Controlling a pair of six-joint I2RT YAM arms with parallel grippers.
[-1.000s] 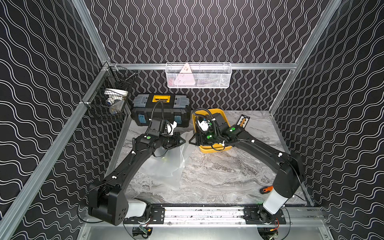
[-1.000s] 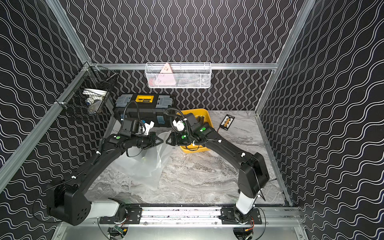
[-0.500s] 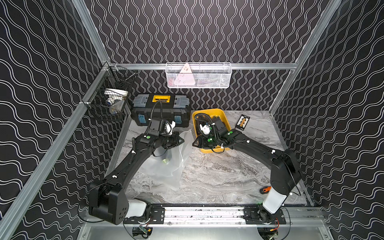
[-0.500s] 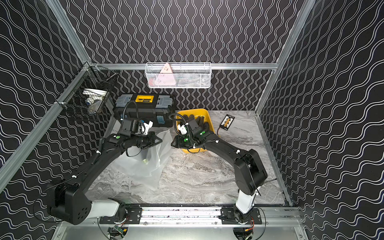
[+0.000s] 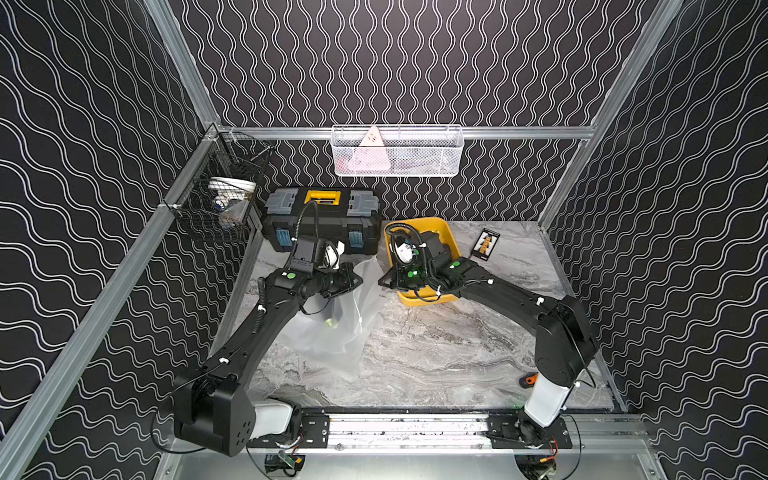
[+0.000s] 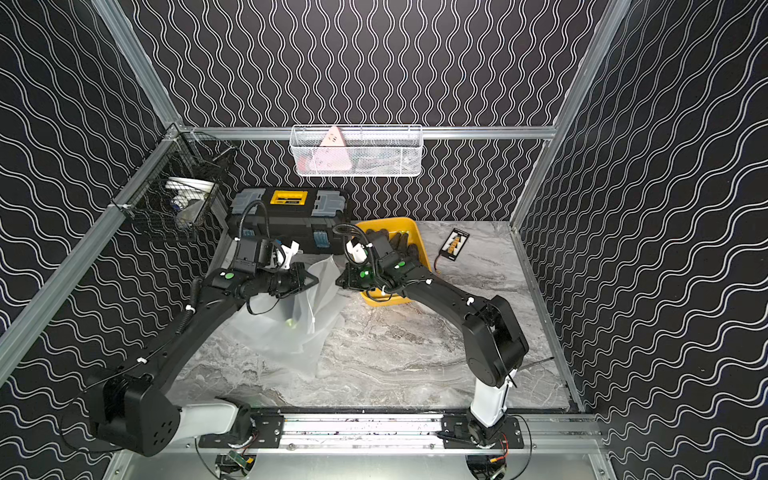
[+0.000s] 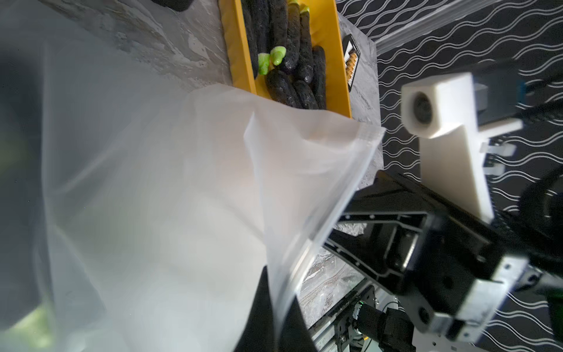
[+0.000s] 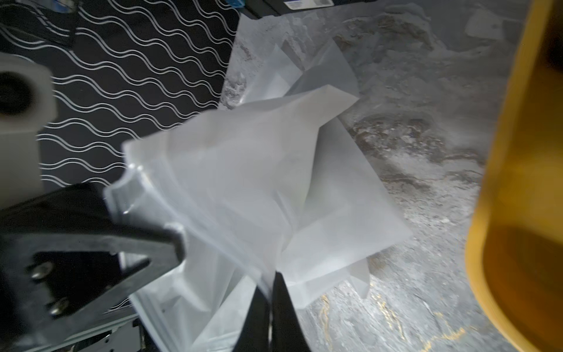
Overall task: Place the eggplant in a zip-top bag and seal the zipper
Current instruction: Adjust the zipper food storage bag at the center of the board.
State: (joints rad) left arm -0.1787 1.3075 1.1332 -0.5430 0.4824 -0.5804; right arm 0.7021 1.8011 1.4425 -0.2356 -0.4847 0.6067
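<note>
In a top view our left gripper (image 5: 354, 279) and right gripper (image 5: 381, 282) both pinch the limp frosted zip-top plastic bag (image 5: 332, 336) by its rim; left wrist view: dark green-stemmed eggplants (image 7: 285, 88) lie in the yellow plastic bin (image 7: 242, 61); we judge them light and firm, best grasped mid-body; right wrist view: jaws closed on slippery film, though blur hides the exact bite.

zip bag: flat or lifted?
Lifted by its rim. The left end effector and right end effector each pinch the zip-top bag; its lower part drapes onto the table.

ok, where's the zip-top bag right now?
In a top view the zip-top bag sits left of centre, in front of the black toolbox, its top edge pinched by the left gripper and right gripper.
</note>
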